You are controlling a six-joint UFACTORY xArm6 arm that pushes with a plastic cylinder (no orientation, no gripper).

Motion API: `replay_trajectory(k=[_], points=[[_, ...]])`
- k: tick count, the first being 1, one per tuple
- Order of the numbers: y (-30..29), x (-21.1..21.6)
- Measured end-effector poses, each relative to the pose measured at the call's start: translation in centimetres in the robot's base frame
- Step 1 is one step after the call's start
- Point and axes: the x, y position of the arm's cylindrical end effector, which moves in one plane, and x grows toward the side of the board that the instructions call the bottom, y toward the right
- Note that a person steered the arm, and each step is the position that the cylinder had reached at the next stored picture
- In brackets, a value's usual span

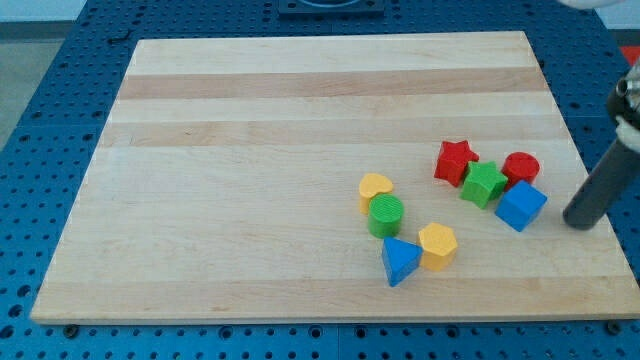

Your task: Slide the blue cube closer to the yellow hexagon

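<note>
The blue cube [521, 205] lies on the wooden board [250, 150] at the view's right, touching a green star [484, 184] and a red cylinder [521, 168]. The yellow hexagon [438, 246] lies lower and to the left of it, next to a blue triangular block [400, 261]. My tip [577, 221] is the lower end of the dark rod, just right of the blue cube, with a small gap between them.
A red star [455, 161] sits left of the green star. A yellow heart [376, 188] and a green cylinder [386, 215] lie above and left of the yellow hexagon. The board's right edge [590, 200] runs close to the rod.
</note>
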Motion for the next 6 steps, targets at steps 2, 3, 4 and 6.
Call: replay_trajectory(k=[2, 3, 4, 6], points=[[-4.9, -0.8], [-10.0, 0.0], [-12.2, 0.2], [-8.1, -1.5]])
